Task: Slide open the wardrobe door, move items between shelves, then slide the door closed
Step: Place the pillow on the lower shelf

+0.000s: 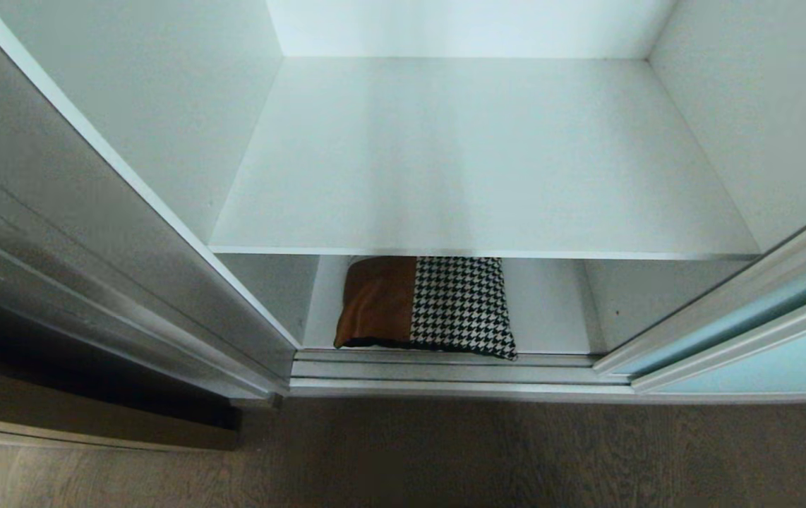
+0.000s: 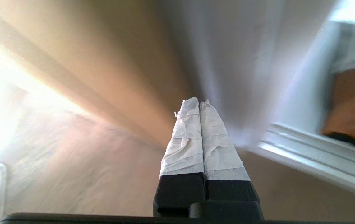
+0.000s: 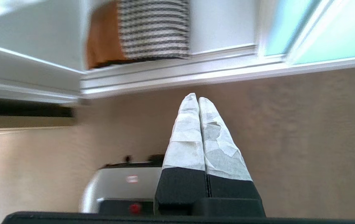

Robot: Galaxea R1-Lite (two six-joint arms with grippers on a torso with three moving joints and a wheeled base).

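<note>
The wardrobe stands open in the head view. A brown and houndstooth pillow-like item point(image 1: 424, 305) lies on the lowest shelf point(image 1: 551, 310), near the front track. Above it a wide white shelf point(image 1: 480, 162) is bare. The aqua sliding wardrobe door point(image 1: 763, 339) is pushed to the right. Only a dark bit of my left arm shows in the head view. My left gripper point(image 2: 199, 102) is shut with nothing in it, high above the floor, with the item's brown part point(image 2: 351, 105) off to one side. My right gripper point(image 3: 195, 98) is shut and empty, over the floor, short of the track; the item point(image 3: 140, 31) lies beyond.
A silver door track point(image 1: 445, 374) runs along the wardrobe's foot. Another door panel point(image 1: 92, 268) stands at the left. Brown wood floor point(image 1: 445, 458) lies in front. My base point(image 3: 118, 186), grey with a red button, shows under the right gripper.
</note>
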